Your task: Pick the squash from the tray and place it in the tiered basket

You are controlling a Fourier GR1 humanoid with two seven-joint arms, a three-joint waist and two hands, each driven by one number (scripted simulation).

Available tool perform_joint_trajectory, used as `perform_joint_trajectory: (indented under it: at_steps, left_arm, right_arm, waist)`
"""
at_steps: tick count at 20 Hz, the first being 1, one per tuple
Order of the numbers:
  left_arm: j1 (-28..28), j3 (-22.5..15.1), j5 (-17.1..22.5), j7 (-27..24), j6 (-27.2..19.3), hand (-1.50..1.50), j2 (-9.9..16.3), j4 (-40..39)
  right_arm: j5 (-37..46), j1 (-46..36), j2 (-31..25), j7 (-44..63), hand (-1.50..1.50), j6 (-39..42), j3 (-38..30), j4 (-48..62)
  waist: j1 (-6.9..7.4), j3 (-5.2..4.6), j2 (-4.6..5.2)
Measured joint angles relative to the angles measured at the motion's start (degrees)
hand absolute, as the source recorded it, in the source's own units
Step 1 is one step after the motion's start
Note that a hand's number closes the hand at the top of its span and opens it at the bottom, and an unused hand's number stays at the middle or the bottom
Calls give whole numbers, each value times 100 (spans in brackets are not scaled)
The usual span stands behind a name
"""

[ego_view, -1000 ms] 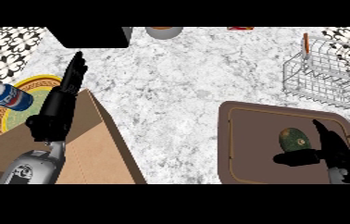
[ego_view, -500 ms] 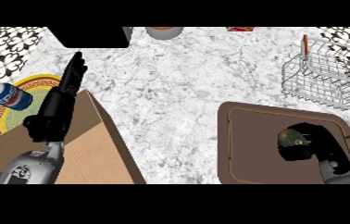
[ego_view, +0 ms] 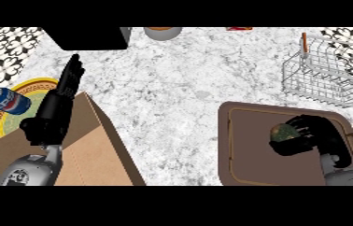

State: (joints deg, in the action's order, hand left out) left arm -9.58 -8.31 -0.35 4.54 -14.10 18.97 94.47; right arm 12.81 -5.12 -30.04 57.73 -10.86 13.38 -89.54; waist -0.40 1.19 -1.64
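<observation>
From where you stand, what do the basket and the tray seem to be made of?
The basket looks like thin metal wire, pale and shiny: you see the counter through its open grid. The tray looks like matte brown plastic or wood: flat, dull, with a lighter line inside its rim.

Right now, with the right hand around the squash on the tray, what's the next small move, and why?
Probably lift straight up: the right hand is curled round the squash, which sits low on the tray, and the tiered basket stands beyond it.

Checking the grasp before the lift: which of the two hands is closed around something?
The right hand, over the brown tray, curls round the green squash. The left hand stands straight-fingered at the left, holding nothing.
</observation>
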Motion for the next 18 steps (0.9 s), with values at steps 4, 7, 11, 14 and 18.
perform_joint_trajectory:
  at_steps: [4,7,11,14,18]
  left_arm:
    - [-83,-65,-11,-31,15,0,6,-21]
    - [-264,-181,11,8,35,0,-7,-51]
    - [-276,-181,38,92,47,0,-12,-41]
    - [-202,-139,35,85,54,0,-2,-20]
    - [-103,-94,-1,81,16,0,8,28]
  right_arm:
    - [576,-505,241,-15,150,-119,407,-265]
    - [1117,-1182,520,-55,150,-124,914,-206]
    - [1940,-2029,986,-18,150,-371,1203,-146]
    - [2620,-2532,1105,2,150,-512,1234,-142]
    - [3309,-3099,1212,92,150,-560,1097,-187]
  waist:
    - [97,-28,29]
    - [286,-67,88]
    - [292,-55,78]
    - [230,-37,55]
    - [158,-26,35]
